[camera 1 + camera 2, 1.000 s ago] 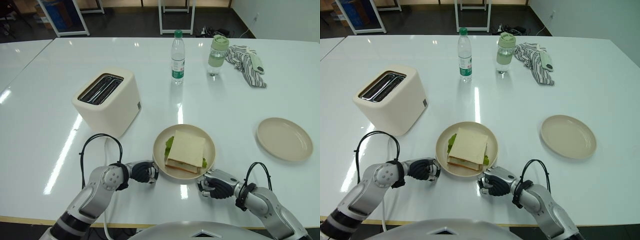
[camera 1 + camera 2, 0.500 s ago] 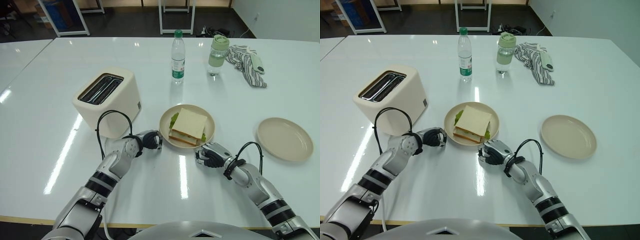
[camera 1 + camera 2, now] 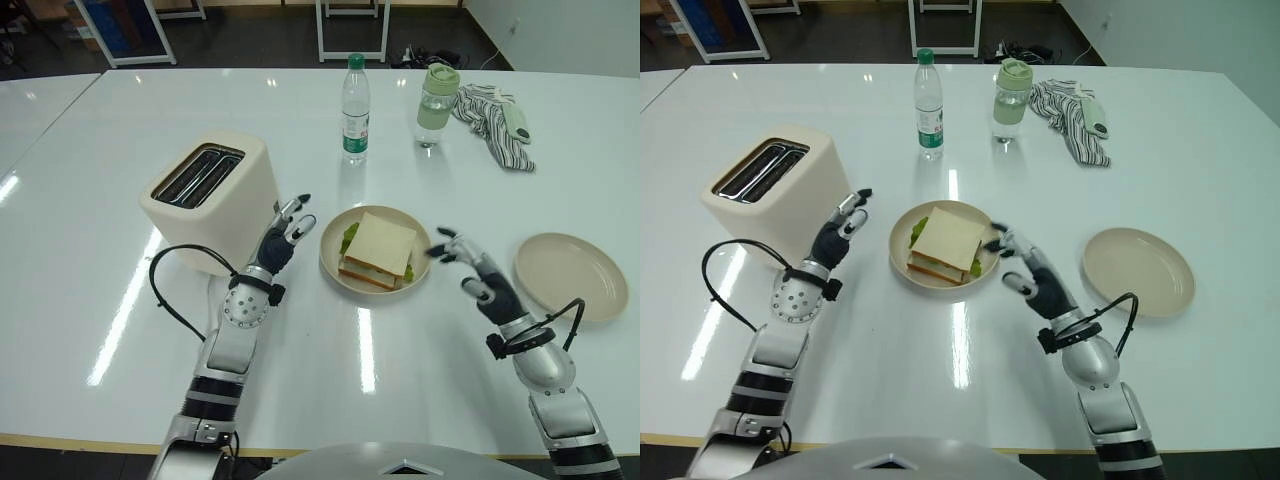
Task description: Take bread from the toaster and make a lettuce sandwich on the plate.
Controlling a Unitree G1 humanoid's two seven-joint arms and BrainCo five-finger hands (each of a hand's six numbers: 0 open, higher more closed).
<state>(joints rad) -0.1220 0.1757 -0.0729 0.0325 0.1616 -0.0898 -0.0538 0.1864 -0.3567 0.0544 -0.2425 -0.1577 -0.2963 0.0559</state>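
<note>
While the sandwich [image 3: 378,248] sits on the plate [image 3: 327,256] beside the toaster [image 3: 212,203] (lettuce peeking out), the left hand [image 3: 280,240] hovers between toaster and plate, fingers spread, holding nothing. Right hand [image 3: 482,282], likewise released and empty, hangs near the plate's other side.

The table [image 3: 100,150] is glossy white and throws back bright streaks of light. At ten o'clock from the sandwich plate [image 3: 327,250], the toaster [image 3: 215,210] has a smooth, matt cream shell that looks like plastic, with shiny metal slots. That plate and the spare plate [image 3: 570,277] at three o'clock look matt beige. At twelve o'clock stands a clear plastic bottle [image 3: 355,110]; at one o'clock lies a crumpled striped cloth [image 3: 490,115]. The bread [image 3: 380,245] looks matt.
</note>
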